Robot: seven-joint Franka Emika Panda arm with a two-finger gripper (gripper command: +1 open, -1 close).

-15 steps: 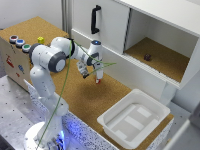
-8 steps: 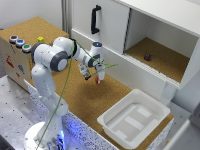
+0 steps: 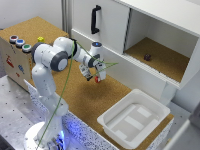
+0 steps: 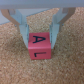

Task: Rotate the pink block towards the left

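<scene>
One pink block (image 4: 39, 46) between tool (image 4: 41, 36) fingers, arm barely moved.

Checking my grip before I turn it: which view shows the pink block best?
The wrist view: the pink block fills the middle, lettered face up, between the tool's fingers. The exterior view shows only a small pink speck at the tool, too small to judge contact.

Arm extended low, gripper (image 3: 97, 78) pointing down, fingers (image 4: 24, 31) closed on block.
</scene>
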